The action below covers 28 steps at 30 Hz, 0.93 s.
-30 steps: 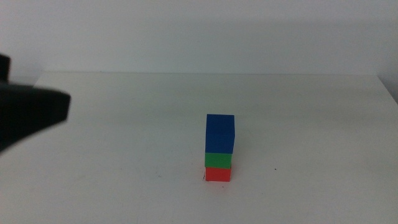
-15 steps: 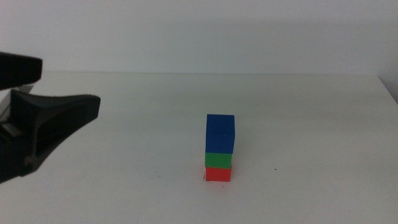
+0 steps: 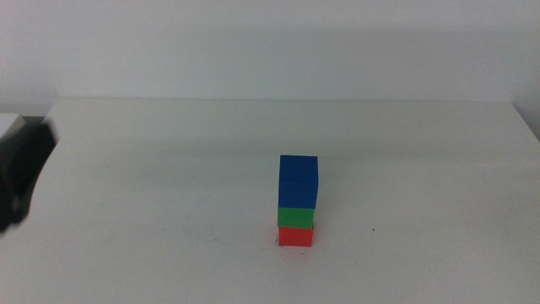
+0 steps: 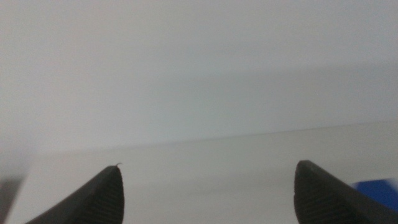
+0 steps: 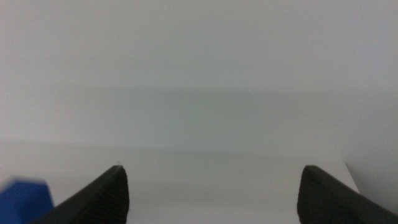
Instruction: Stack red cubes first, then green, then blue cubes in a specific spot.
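Observation:
In the middle view the three cubes stand as one upright tower a little right of the table's centre: the red cube [image 3: 296, 236] at the bottom, the green cube [image 3: 297, 218] on it, the blue cube [image 3: 299, 181] on top. The marked spot lies under the tower; one tiny mark [image 3: 276, 241] shows by the red cube. My left gripper [image 4: 208, 167] is open and empty, far left of the tower; a blurred dark part of it [image 3: 18, 176] shows at the middle view's left edge. My right gripper [image 5: 213, 168] is open and empty, out of the middle view. Each wrist view catches the blue cube [image 4: 377, 190] [image 5: 23, 200] at its edge.
The white table [image 3: 169, 169] ends at a pale wall behind. A lone black speck [image 3: 374, 229] lies to the right of the tower. The table's right edge [image 3: 527, 127] runs along the far right.
The left arm has drawn back to the left, from reaching well into the picture to just a blurred part at the edge. The tower has not moved.

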Tool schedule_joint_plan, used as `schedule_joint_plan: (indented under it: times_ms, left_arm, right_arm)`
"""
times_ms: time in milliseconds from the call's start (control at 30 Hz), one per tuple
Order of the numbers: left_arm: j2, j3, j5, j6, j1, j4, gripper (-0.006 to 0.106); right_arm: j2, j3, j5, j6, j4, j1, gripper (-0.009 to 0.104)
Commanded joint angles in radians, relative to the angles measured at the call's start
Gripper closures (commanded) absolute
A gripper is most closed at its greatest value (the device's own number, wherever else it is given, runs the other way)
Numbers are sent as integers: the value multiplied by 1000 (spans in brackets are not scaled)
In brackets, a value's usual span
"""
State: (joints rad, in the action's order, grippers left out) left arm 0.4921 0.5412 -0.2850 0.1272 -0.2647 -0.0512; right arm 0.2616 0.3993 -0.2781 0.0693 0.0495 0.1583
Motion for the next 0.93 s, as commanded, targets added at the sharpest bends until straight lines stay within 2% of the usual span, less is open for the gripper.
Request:
schedule_joint_plan:
  times_ms: [0,200,333,467,533,667,767,900]
  left_arm:
    - [-87,-124,65,1,88,25,7]
    - [-342,-413,65,1,146,25,7]
    - [-490,-534,59,1,146,25,7]
    - [-492,-541,30,1,146,37,7]
    - [-492,-541,35,1,146,37,7]
    - [-492,-541,39,1,146,34,7]
    - [-492,-541,42,1,146,0,7]
    - [-492,-541,42,1,146,0,7]
  right_arm:
    - [-77,-97,31,-6,29,-32,2]
    - [-262,-298,36,-6,-4,-149,2]
    - [-262,-371,28,-6,-4,-159,2]
    - [-262,-399,51,-6,0,-158,2]
    - [-262,-399,1,-6,1,-158,2]
    - [-262,-399,-6,-6,-9,-158,2]
    - [-262,-399,-6,-6,-9,-158,2]
    - [-262,-399,-6,-6,-9,-158,2]
